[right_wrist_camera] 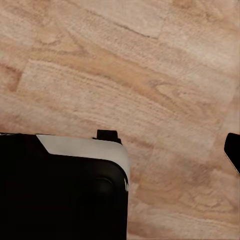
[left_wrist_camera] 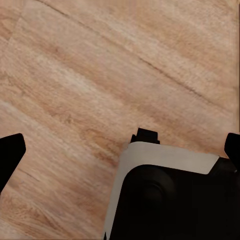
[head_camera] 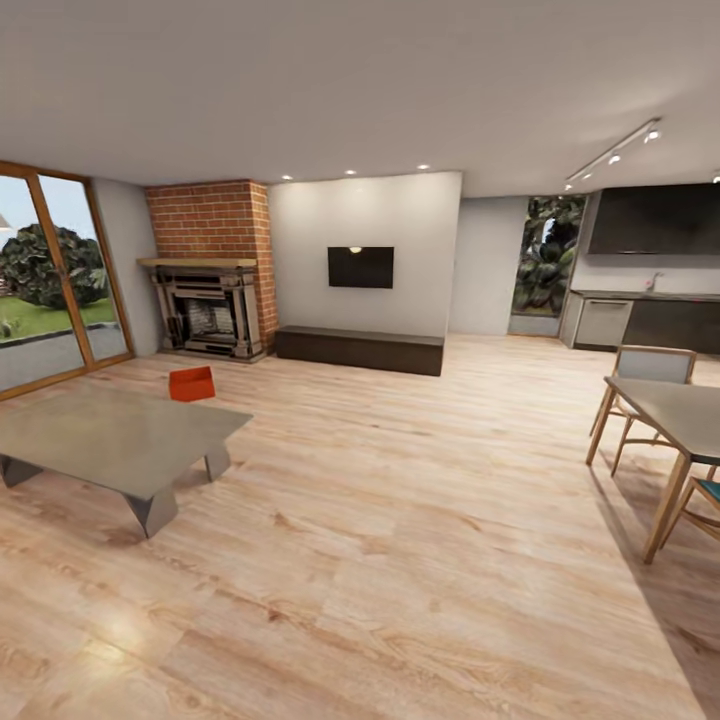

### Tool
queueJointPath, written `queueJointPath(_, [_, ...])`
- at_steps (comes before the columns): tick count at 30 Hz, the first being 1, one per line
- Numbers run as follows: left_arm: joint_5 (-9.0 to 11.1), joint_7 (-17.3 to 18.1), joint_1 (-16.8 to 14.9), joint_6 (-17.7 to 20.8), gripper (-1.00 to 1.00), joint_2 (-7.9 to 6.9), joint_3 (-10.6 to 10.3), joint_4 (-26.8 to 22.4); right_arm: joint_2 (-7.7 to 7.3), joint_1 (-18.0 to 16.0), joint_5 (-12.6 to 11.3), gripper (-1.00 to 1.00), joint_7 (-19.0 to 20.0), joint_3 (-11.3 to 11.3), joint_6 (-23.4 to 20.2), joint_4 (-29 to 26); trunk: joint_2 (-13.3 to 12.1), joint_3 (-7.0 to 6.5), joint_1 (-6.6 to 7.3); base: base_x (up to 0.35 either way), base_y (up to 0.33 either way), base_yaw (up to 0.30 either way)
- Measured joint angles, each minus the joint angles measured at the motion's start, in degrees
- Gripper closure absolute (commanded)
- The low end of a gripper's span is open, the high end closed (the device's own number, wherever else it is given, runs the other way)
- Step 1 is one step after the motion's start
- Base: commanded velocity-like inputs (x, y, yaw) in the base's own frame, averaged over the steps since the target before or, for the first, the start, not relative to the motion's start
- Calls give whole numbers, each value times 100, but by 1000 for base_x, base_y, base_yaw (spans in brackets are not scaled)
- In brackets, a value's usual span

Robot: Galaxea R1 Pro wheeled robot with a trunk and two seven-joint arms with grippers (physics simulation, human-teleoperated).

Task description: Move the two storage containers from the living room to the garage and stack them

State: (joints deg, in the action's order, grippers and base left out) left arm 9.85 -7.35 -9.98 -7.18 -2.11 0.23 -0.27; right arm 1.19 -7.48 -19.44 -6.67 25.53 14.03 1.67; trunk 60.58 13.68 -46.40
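Red-orange container (head_camera: 191, 383) on wood floor (head_camera: 400, 520)

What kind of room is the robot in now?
Most likely an open-plan living room: a brick fireplace, a wall-mounted television and a low coffee table stand on a wood-plank floor.

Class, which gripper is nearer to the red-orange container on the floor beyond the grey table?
Probably left. The container sits far ahead, left of centre. The left gripper and right gripper both hang over wood floor by the robot's base.
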Motion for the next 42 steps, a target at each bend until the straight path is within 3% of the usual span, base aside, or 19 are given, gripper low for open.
queueJointPath(42, [-1, 1, 0, 1, -100, 0, -3, -1, 0, 0, -1, -100, -1, 0, 0, 0, 1, 0, 0, 321, -20, 0])
